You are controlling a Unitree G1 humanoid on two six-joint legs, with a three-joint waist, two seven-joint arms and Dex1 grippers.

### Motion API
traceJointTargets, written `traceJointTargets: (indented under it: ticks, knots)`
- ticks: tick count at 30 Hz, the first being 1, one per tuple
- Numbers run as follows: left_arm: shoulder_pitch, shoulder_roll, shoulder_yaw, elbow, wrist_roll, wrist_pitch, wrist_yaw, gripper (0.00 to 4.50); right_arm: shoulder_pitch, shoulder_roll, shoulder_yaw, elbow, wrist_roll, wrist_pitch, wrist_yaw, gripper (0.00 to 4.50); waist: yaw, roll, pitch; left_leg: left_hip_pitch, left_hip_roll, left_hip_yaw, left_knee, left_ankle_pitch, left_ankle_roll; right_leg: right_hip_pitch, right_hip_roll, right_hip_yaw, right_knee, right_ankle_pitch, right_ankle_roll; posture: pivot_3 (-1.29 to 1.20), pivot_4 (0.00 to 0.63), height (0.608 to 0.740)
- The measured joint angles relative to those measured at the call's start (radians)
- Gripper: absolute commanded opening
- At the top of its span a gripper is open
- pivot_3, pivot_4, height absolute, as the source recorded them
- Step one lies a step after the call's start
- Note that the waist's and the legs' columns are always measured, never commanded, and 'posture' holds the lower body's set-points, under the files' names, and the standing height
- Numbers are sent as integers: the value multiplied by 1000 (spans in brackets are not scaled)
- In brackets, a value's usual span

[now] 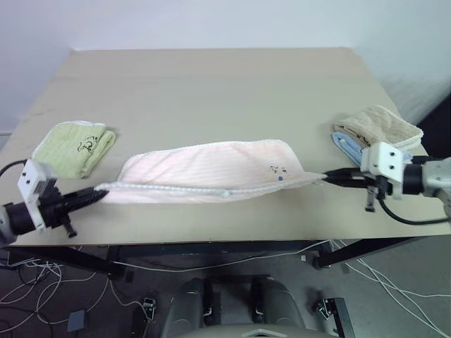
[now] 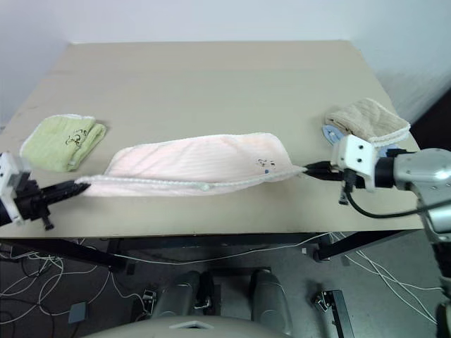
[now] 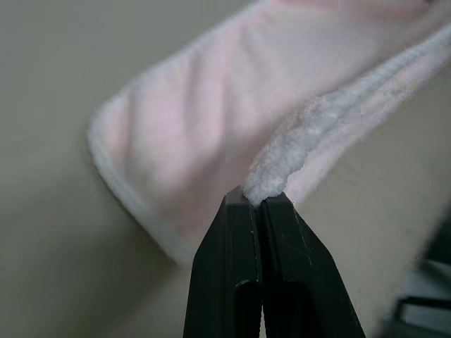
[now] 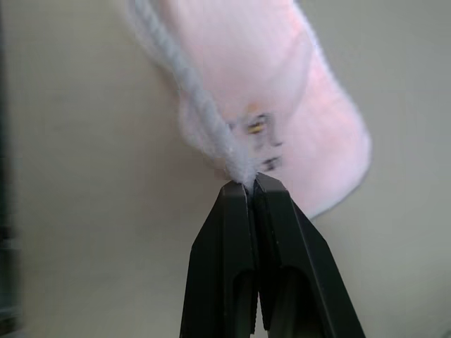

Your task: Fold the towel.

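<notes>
- Nearest, along the front edge of the desk (image 1: 211, 84), the two pincers face each other from opposite ends, each with its black fingers pressed together on the whitish edge of the towel (image 1: 211, 169).
- At the near left, the left pincer (image 1: 99, 193) pinches the towel's left end; in its wrist view the fingers (image 3: 239, 239) are clamped tight on a bunched bit of the white scalloped trim.
- At the near right, the right pincer (image 1: 330, 177) grips the towel's right end, its fingers (image 4: 236, 232) closed on the white edging just beside a small dark emblem (image 1: 277, 170) printed on the pink cloth.
- Between them, the pale pink towel is stretched left to right as a long, doubled band, its near edge pulled into a taut line and its far edge curving back in a low arc onto the desk.
- Farther back on the left, a light green folded towel (image 1: 74, 146) with a dark emblem lies on the desk, apart from the pink one.
- On the right edge, a tan folded towel (image 1: 380, 125) sits on top of a light blue one (image 1: 347, 144), behind the right pincer.
- Beyond these, the pale desk surface runs back to a white wall (image 1: 211, 21).
</notes>
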Motion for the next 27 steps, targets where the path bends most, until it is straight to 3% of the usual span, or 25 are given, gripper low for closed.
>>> traceJointTargets:
  ticks: [13, 25, 27]
  knots:
    - [-365, -117, -218, 436, 286, -286, 190, 0, -428, 245, 170, 621, -283, -275, -160, 64, -5, 0, 0, -2, -1, 3, 1, 4, 1, 3, 5, 0, 1, 2, 4, 0, 150, 740]
    - [-534, -198, -289, 742, 412, -464, 324, 0, -550, 344, 197, 924, -391, -432, -300, 64, -7, 0, 0, -2, 0, 7, 2, 4, 1, 4, 6, 0, 2, 2, 5, 0, 150, 740]
    - [-540, -203, -290, 763, 409, -474, 321, 480, -551, 348, 197, 938, -393, -439, -308, 492, -7, 0, 0, -2, 0, 8, 2, 4, 1, 4, 6, 0, 2, 2, 5, 0, 150, 740]
